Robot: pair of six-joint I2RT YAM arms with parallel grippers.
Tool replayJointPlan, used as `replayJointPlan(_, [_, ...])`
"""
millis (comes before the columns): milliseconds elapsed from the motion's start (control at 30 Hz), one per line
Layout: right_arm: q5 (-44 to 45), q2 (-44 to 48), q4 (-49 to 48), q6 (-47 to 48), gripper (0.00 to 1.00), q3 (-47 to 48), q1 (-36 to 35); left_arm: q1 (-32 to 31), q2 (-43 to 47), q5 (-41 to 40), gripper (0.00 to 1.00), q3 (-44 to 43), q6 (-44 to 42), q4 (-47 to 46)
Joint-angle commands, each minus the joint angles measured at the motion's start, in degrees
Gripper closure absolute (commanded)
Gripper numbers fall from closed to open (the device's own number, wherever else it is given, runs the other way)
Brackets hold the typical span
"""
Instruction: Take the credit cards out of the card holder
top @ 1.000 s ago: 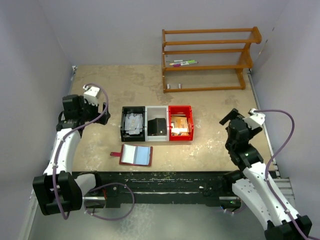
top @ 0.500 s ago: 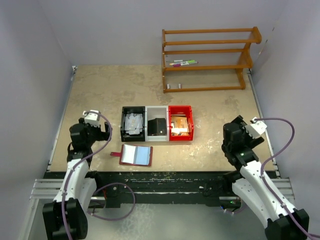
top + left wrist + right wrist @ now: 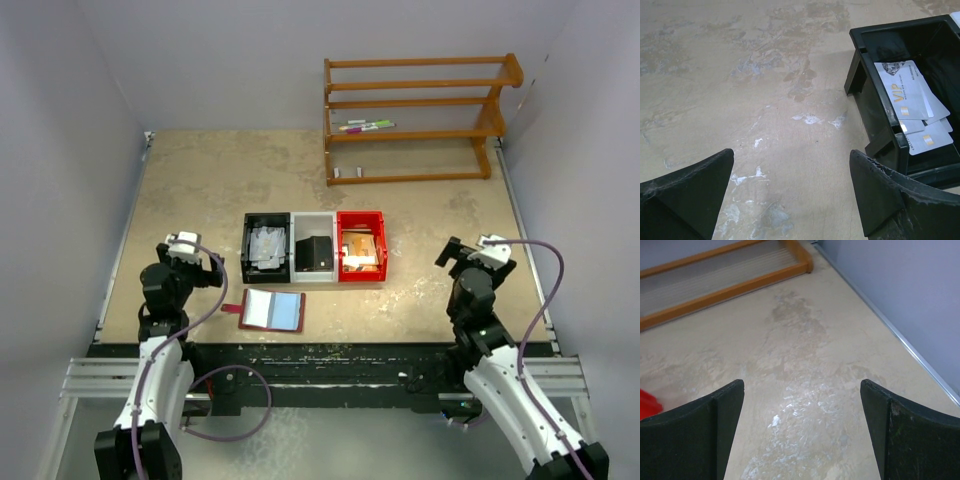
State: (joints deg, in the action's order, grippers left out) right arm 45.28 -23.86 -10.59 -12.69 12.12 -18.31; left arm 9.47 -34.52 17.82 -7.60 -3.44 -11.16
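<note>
Tan tabletop: the card holder (image 3: 272, 310) lies open near the front edge, long axis left to right, just right of the left gripper (image 3: 791, 165), whose jaws stand apart and empty. The right gripper (image 3: 801, 390), likewise spread, is well apart from it.

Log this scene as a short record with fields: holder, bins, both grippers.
card holder: open flat on the table, just in front of the bins; cannot tell if cards remain inside
black bin: holds silver-grey cards
white bin: holds a small black box
red bin: tan contents, unclear
left gripper: open, empty, beside the black bin
right gripper: open, empty, over bare table
</note>
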Motion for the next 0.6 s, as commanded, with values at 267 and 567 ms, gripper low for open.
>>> replayJointPlan(267, [-10.5, 6.5, -6.0, 7.8, 0.01, -4.9, 0.0, 0.0, 10.2, 3.0, 0.01, 5.2, -0.2, -2.4])
replayJointPlan(567, [-13.9, 16.8, -8.4, 12.7, 0.00, -11.9, 0.0, 0.0, 8.8, 3.7, 0.01, 4.9, -0.4, -2.8])
